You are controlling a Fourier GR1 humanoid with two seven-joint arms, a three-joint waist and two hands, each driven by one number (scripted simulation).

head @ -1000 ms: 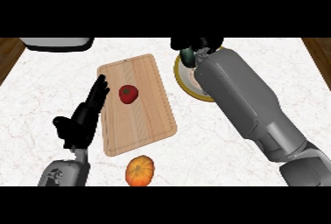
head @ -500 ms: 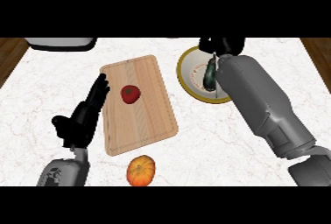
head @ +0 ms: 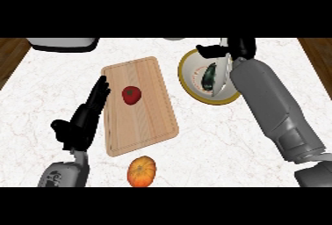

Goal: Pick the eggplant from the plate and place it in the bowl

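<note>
The left hand (head: 84,118) rested open on the counter (head: 214,132). The eggplant (head: 209,75) lay in the bowl (head: 188,81); smooth, probably slippery, best gripped mid-body. The right hand (head: 235,47) was beyond it, holding the tipped-up plate, fingers unclear.

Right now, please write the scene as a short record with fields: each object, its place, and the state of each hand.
eggplant: lying in the bowl
bowl: right of the cutting board, yellow rim
cutting board: counter middle, wooden
tomato: on the cutting board
pumpkin: counter, below the board
left hand: open, resting beside the board
right hand: above the bowl's far edge, holding the plate
</note>
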